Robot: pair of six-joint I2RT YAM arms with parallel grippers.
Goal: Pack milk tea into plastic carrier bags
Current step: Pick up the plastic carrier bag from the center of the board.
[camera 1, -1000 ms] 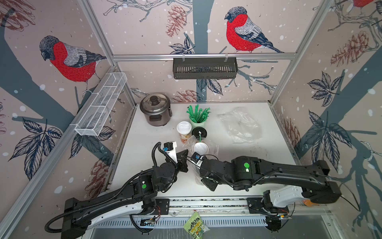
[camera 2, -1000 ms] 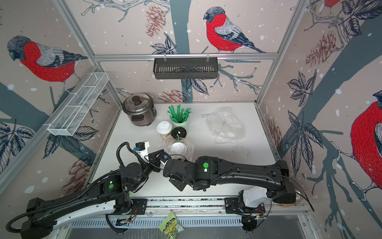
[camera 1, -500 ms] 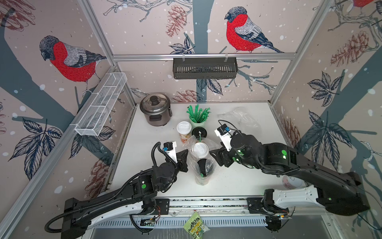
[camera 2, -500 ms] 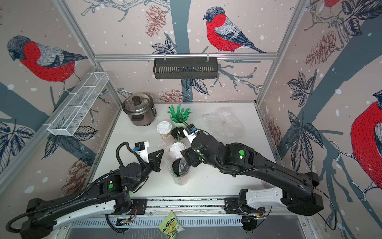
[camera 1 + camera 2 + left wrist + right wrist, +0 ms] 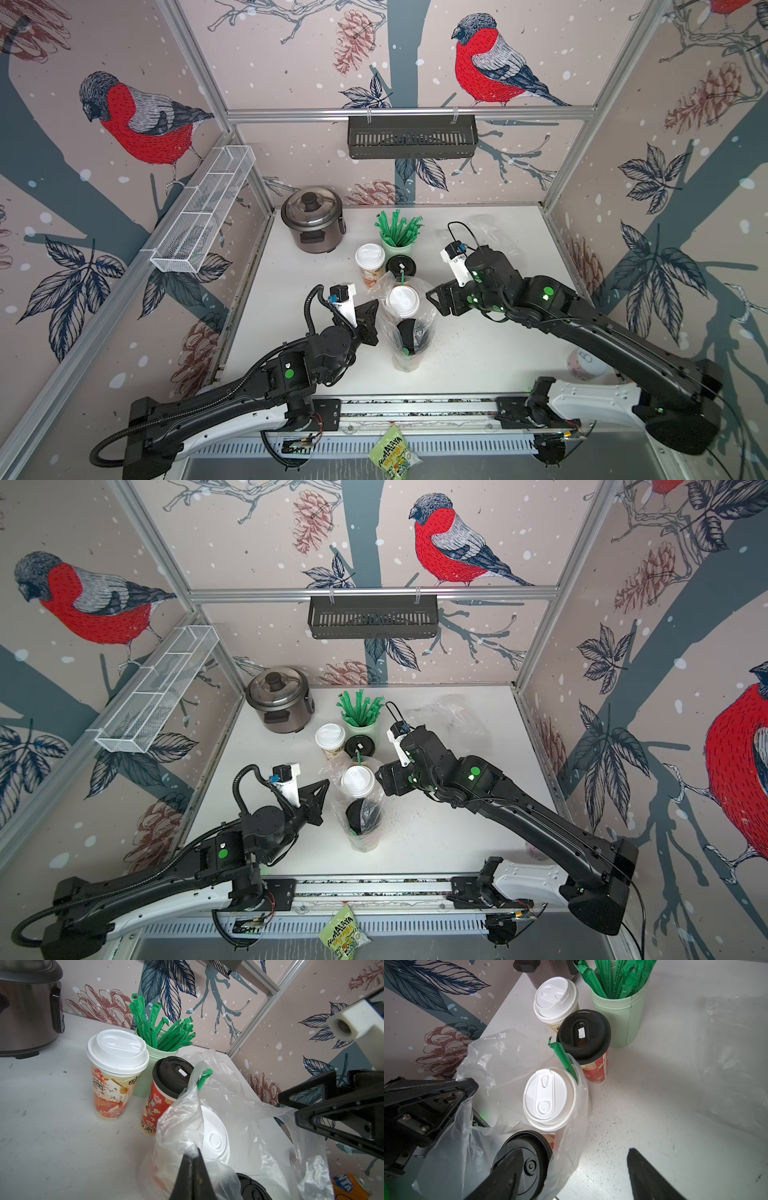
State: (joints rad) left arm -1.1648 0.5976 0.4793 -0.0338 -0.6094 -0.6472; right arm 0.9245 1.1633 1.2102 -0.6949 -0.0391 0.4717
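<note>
A clear plastic carrier bag (image 5: 417, 291) stands mid-table with two milk tea cups inside, one white-lidded (image 5: 402, 301) and one black-lidded (image 5: 411, 332). A green straw (image 5: 564, 1059) pokes out of it. My left gripper (image 5: 376, 306) is shut on the bag's left edge (image 5: 182, 1126) and holds it up. My right gripper (image 5: 434, 299) hangs open just right of the bag, with nothing between its fingers (image 5: 645, 1169). Two more milk tea cups stand behind the bag, one white-lidded (image 5: 370, 257) and one black-lidded (image 5: 400, 266). A second carrier bag (image 5: 494, 232) lies flat at the back right.
A rice cooker (image 5: 312, 224) and a pale green cup of green straws (image 5: 398, 239) stand at the back. A small cup (image 5: 584, 365) sits front right under the right arm. An orange can (image 5: 351, 1185) lies at the front right. A snack packet (image 5: 392, 451) lies past the front rail.
The right gripper has opened wide and drawn back from over the bag to its right side, uncovering the black-lidded cup inside. The left gripper has kept its hold.
</note>
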